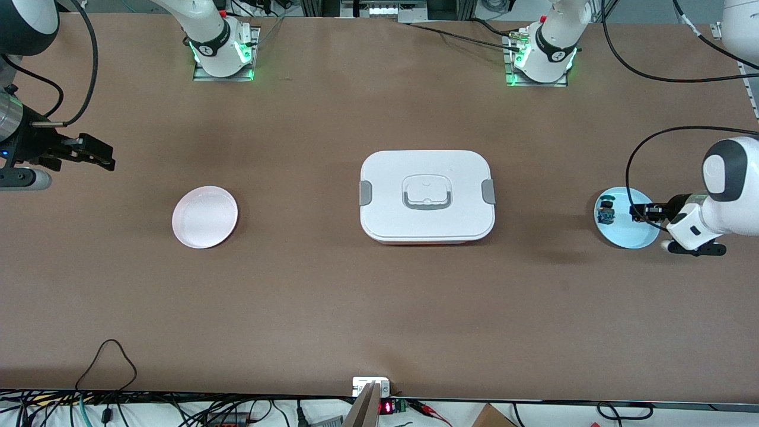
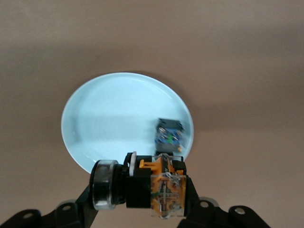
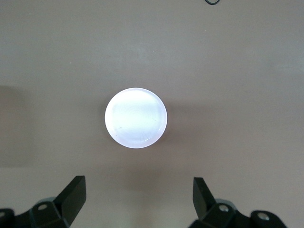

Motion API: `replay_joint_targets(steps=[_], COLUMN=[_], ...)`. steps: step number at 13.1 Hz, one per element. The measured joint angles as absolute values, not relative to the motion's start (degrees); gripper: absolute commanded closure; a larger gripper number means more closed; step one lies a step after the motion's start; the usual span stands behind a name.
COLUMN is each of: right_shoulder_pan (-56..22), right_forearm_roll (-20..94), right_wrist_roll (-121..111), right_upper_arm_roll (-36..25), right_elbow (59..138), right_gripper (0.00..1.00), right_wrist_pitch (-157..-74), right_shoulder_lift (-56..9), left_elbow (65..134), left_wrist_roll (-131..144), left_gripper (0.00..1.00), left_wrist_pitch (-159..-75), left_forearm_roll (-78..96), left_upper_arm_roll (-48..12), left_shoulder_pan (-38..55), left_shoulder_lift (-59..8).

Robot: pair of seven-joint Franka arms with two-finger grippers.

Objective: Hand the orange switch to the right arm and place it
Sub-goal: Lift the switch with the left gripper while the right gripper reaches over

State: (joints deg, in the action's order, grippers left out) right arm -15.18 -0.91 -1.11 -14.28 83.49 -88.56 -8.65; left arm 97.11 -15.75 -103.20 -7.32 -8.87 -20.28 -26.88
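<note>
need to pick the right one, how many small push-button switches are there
2. The orange-and-black push-button switch is held in the left gripper over the pale blue round plate; the blue-green switch lies on that plate. None seen elsewhere.

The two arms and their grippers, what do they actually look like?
Both arms are glossy white with dark grey joint caps, on bases that glow green. Loose black cables loop along them. The right arm ends in a silver metal ring, a small blue light and a slim black right gripper. The left arm has a white wrist and a black left gripper of linked bars with round rivets.
</note>
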Motion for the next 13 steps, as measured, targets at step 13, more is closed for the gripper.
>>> replay_joint_targets(steps=[13], right_shoulder_pan=[-14.4], right_forearm_roll=[-0.1], right_wrist_roll=[-1.4], right_upper_arm_roll=[-13.6], right_elbow=[83.4], right_gripper=[0.0], right_wrist_pitch=[-86.4], right_shoulder_lift=[-8.3], left_elbow=[94.3], left_wrist_roll=[-56.4], left_gripper=[0.92], left_wrist_pitch=[-97.3], left_forearm_roll=[42.0], left_upper_arm_roll=[-26.8], left_shoulder_pan=[-20.1], left_shoulder_lift=[-26.3])
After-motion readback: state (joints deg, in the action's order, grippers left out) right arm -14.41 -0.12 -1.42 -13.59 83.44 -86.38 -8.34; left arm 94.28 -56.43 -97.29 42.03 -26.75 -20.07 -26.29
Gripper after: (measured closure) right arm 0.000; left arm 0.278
